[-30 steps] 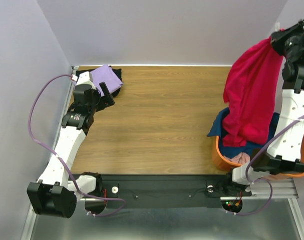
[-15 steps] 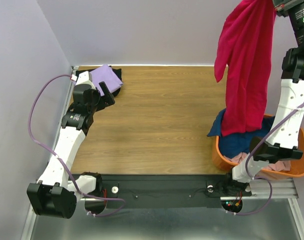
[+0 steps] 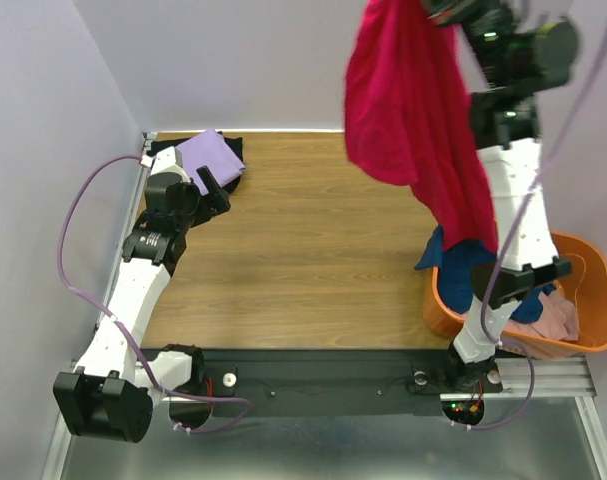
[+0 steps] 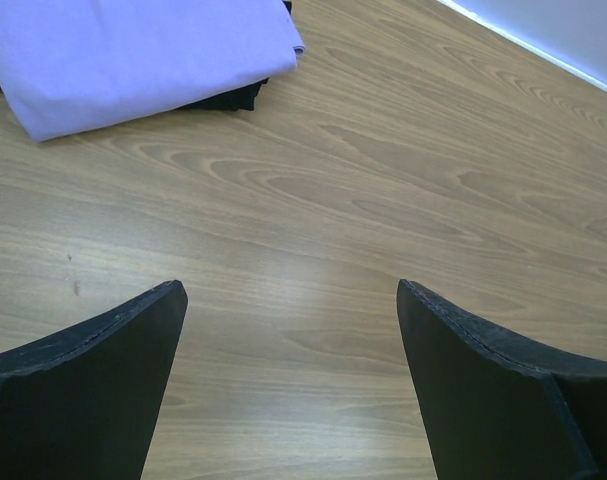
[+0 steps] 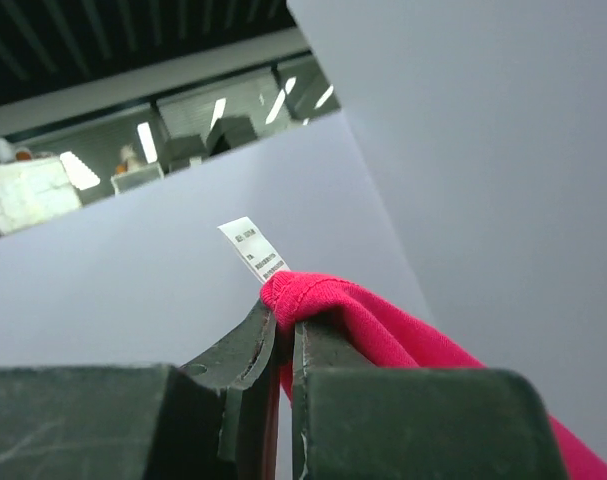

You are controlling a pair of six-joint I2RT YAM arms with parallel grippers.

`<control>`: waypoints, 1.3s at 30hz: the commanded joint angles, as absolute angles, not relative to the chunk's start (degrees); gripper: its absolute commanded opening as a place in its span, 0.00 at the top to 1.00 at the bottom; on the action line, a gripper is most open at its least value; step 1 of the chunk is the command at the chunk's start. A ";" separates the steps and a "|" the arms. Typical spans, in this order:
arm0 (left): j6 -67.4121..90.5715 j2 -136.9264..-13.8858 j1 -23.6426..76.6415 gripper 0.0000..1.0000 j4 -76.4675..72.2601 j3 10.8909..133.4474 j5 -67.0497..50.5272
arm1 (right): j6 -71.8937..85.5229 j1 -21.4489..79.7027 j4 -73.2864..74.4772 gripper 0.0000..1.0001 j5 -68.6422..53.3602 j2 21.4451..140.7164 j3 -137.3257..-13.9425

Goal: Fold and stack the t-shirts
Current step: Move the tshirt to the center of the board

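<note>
The right fingers [image 5: 245, 350] are pressed together on a fold of the crimson shirt [image 3: 413, 110], its white label [image 5: 253, 248] sticking up just beside them. A second ago that shirt hung at the far right with its lower end in the orange tub [image 3: 435, 310]. Now the arm has swung left and higher, and the cloth hangs free over the right part of the worktop [image 3: 313, 230]. The navy shirt [image 3: 458, 265] drapes over the tub's left rim and the pink shirt [image 3: 555, 318] lies inside. The left fingers [image 4: 93, 360] are spread wide and hold nothing, unmoved above bare wood near the folded lavender shirt [image 4: 133, 50], which lies on the black shirt [image 4: 228, 97] in the far left corner.
</note>
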State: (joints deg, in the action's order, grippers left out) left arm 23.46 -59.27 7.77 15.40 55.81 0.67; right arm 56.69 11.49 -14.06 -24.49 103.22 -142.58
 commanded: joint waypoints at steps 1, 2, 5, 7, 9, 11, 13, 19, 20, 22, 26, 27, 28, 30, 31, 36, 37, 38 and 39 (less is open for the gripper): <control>23.99 -56.87 7.56 0.01 13.27 55.37 0.35 | 43.19 23.27 -10.20 1.00 -20.93 105.47 -141.26; 23.99 -56.78 7.56 0.01 13.62 55.37 0.44 | 41.76 24.86 -9.41 1.00 -20.40 105.38 -138.46; 23.91 -56.16 7.56 0.01 14.24 55.46 0.97 | 36.58 29.17 -3.11 0.99 -18.37 105.03 -132.04; 23.82 -55.64 7.56 0.01 14.68 55.46 1.49 | 32.72 31.55 -0.19 1.00 -16.80 104.33 -129.21; 23.73 -55.20 7.56 0.01 14.94 55.37 2.02 | 31.38 32.25 4.81 0.72 -15.74 102.32 -123.09; 23.64 -55.02 7.56 0.01 15.55 55.11 2.90 | 29.72 32.26 7.63 0.27 -14.25 100.64 -119.02; 23.38 -54.84 7.56 0.01 15.82 54.93 3.60 | 27.70 32.34 13.25 0.00 -11.01 98.19 -115.42; 22.85 -55.28 7.56 0.02 15.73 54.41 3.17 | 22.68 32.26 24.50 0.00 -0.10 91.24 -105.66; 22.76 -55.37 7.56 0.01 15.38 54.32 2.90 | 22.33 32.34 26.09 0.00 3.22 90.45 -102.60; 22.41 -55.98 7.56 0.01 14.94 53.88 2.64 | 22.85 32.34 29.96 0.00 4.48 89.91 -98.99; 21.01 -58.17 7.56 0.01 15.11 53.79 2.55 | 24.87 33.22 35.49 0.00 6.41 90.87 -90.81; 20.92 -58.18 7.56 0.01 15.38 53.96 2.46 | 25.05 33.22 36.38 0.00 6.85 91.49 -90.10; 20.74 -58.53 7.56 0.01 15.38 54.14 2.29 | 25.14 33.83 37.00 0.00 6.86 92.10 -89.22; 20.83 -58.80 7.56 0.01 15.56 54.05 2.20 | 25.14 34.97 37.18 0.00 6.59 94.29 -86.06; 20.92 -58.80 7.56 0.01 15.47 53.97 2.20 | 24.88 35.42 37.18 0.00 6.33 95.09 -85.26; 20.92 -58.98 7.56 0.01 16.26 54.58 2.55 | 25.57 37.35 36.48 0.00 10.19 100.45 -82.80; 20.83 -58.80 7.56 0.01 16.43 54.67 2.72 | 26.01 37.44 35.43 0.00 12.20 101.42 -81.84; 20.66 -58.80 7.56 0.01 16.78 54.75 2.81 | 26.97 37.35 34.81 0.00 13.43 101.86 -81.30; 20.65 -58.71 7.56 0.01 16.96 54.76 2.81 | 27.16 37.35 34.11 0.00 14.49 102.47 -80.95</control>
State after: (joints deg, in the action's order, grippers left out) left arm 21.82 -59.64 7.77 16.78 54.00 2.22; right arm 25.58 37.06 36.03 8.19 102.91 -80.88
